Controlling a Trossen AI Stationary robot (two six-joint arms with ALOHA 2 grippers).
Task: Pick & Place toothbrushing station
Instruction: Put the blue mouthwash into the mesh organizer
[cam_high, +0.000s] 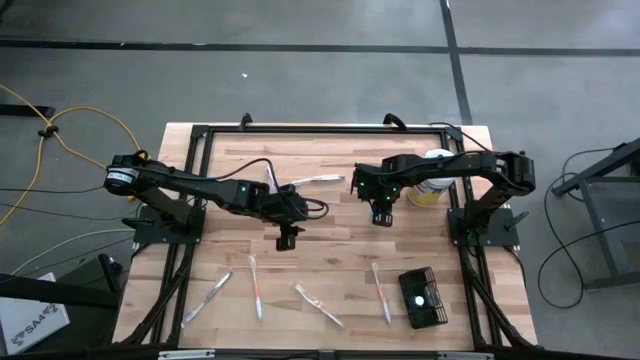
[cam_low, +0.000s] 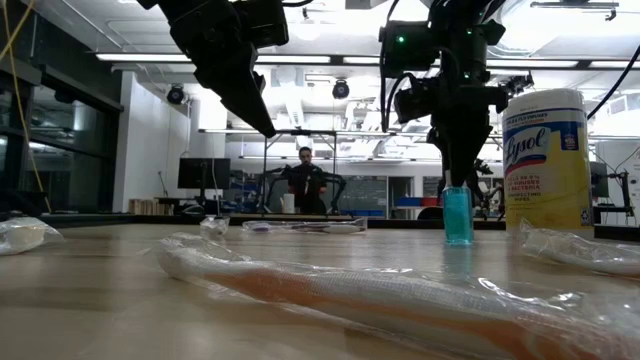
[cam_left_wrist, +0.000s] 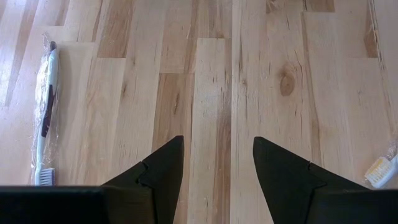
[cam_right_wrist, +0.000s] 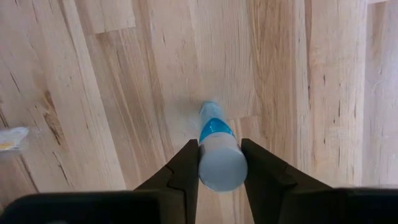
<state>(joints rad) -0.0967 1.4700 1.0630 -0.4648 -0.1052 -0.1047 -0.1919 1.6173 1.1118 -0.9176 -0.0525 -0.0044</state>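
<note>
Basket (cam_high: 421, 297) apart from right hand (cam_high: 381, 217)

Your two arms: dark, jointed, matte black. Left arm (cam_high: 190, 185) has round silver-grey motor cap at base end, black cable looping near wrist. Right arm (cam_high: 470, 168) same black build. Fingers (cam_left_wrist: 163, 174) black, wedge-shaped, tapering, stepped notch along outer edge.

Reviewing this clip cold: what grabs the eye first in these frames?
The right gripper stands out, closed around a small blue bottle standing upright on the table near its middle, beside the yellow canister. The left gripper hangs open over bare wood. Wrapped toothbrushes lie scattered along the front edge, left of the black mesh basket.
</note>
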